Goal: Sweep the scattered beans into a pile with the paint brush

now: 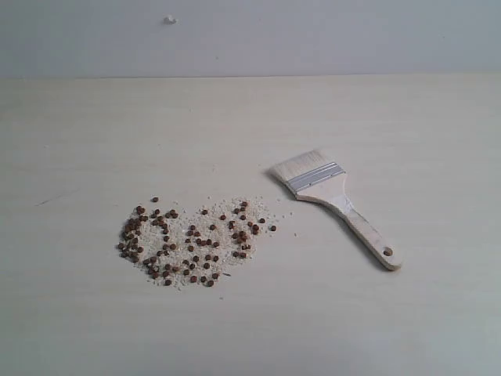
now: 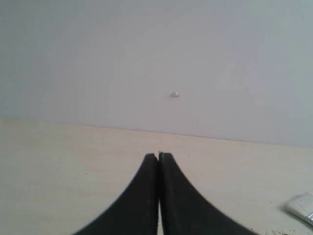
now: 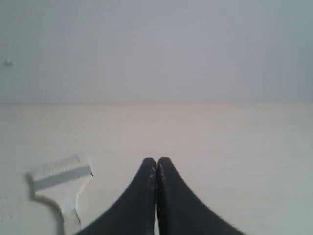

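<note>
Reddish-brown beans point(image 1: 192, 243) mixed with pale crumbs lie spread in a loose patch on the pale table, left of centre in the exterior view. The paint brush point(image 1: 337, 202) lies flat to their right, cream bristles toward the back left, wooden handle with a hole toward the front right. Neither arm shows in the exterior view. My left gripper point(image 2: 158, 155) is shut with nothing in it; a corner of the brush point(image 2: 304, 207) shows at the frame's edge. My right gripper point(image 3: 156, 159) is shut and empty, with the brush head point(image 3: 61, 181) lying apart from it.
The pale wooden table point(image 1: 250, 125) runs back to a plain grey wall point(image 1: 313, 31) with a small white mark point(image 1: 170, 19). Nothing else stands on the table.
</note>
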You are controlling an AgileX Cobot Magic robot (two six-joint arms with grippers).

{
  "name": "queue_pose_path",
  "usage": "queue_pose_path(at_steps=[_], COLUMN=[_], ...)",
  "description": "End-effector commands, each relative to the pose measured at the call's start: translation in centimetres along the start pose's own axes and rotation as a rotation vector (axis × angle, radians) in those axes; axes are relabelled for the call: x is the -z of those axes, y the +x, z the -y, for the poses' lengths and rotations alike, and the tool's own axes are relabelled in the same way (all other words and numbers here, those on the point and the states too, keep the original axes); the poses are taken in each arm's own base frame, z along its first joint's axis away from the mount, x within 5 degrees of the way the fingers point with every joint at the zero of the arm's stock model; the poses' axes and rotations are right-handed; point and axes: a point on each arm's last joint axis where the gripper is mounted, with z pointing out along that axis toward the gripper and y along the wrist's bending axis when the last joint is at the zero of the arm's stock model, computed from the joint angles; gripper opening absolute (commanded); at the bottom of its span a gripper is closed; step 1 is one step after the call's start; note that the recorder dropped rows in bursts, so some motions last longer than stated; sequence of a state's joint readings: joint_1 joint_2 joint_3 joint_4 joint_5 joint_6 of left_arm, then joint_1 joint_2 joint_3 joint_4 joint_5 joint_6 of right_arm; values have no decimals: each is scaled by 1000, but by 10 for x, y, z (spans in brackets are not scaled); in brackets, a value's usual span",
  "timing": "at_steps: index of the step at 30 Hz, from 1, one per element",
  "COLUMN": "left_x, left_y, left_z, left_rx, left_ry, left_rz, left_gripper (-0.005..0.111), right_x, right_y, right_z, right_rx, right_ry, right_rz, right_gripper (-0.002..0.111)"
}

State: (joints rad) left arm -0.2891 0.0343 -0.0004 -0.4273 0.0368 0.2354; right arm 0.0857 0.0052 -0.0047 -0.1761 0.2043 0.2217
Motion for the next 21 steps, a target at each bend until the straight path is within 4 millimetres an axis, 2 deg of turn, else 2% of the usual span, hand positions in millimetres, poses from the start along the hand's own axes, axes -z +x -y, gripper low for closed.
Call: queue_pose_path(at_steps=[1, 6, 13, 15, 18, 21], left_x=[1, 1, 1, 1, 1, 1], left_y=[0, 0, 0, 0, 0, 0], left_z=[0, 0, 0, 0, 0, 0], left_rx=[-5, -5, -5, -5, -5, -5], left_ry=[-3, -3, -3, -3, -3, -3], left_rz=[5, 5, 5, 5, 5, 5], left_gripper=[0, 0, 0, 0, 0, 0], right_x=[2, 9, 21, 21, 25, 16], right_y=[-18, -38, -57, -58, -77, -101], right_z=[-4, -8, -4, -2, -3, -10], right_rx=[-50, -12, -348, -404, -590, -427], right_ry=[-50, -94, -172, -166, -223, -190], right_rz=[217, 446, 678, 680, 629, 488], right_gripper=[0, 0, 0, 0, 0, 0])
